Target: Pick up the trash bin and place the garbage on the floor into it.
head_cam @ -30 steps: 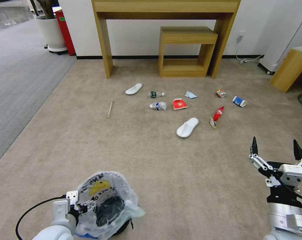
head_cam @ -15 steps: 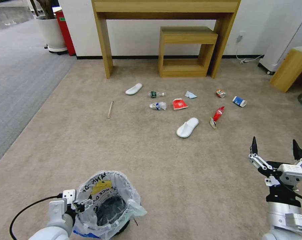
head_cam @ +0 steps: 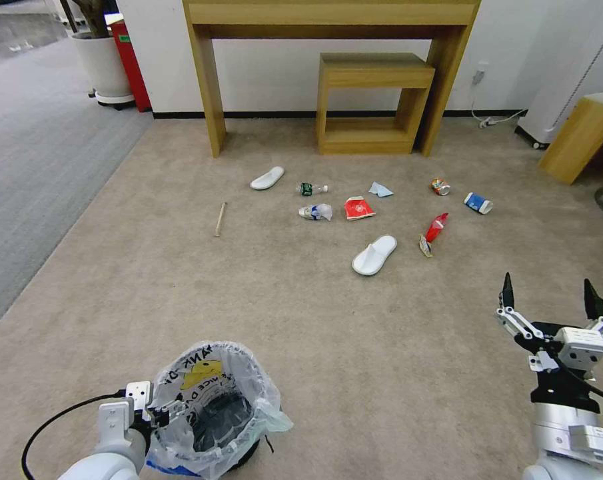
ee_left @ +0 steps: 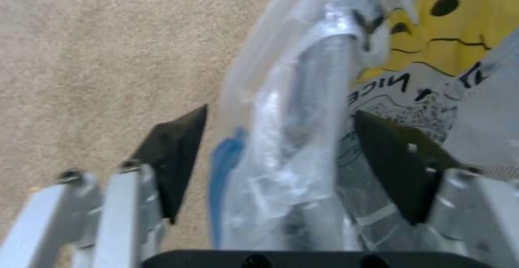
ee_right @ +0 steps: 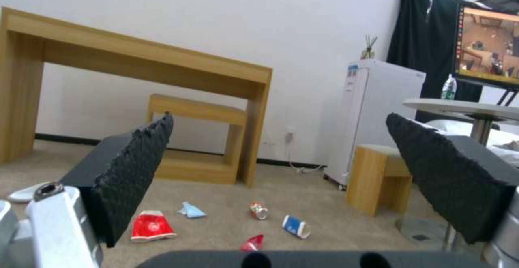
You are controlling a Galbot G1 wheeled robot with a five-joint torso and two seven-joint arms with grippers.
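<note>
The left end effector is straddling the rim of the trash bin on the floor with fingers apart, not yet clamping; the bin is looking light, its bag slippery, so gripping the stiff rim seems safest, while the right end effector is hanging open.
</note>
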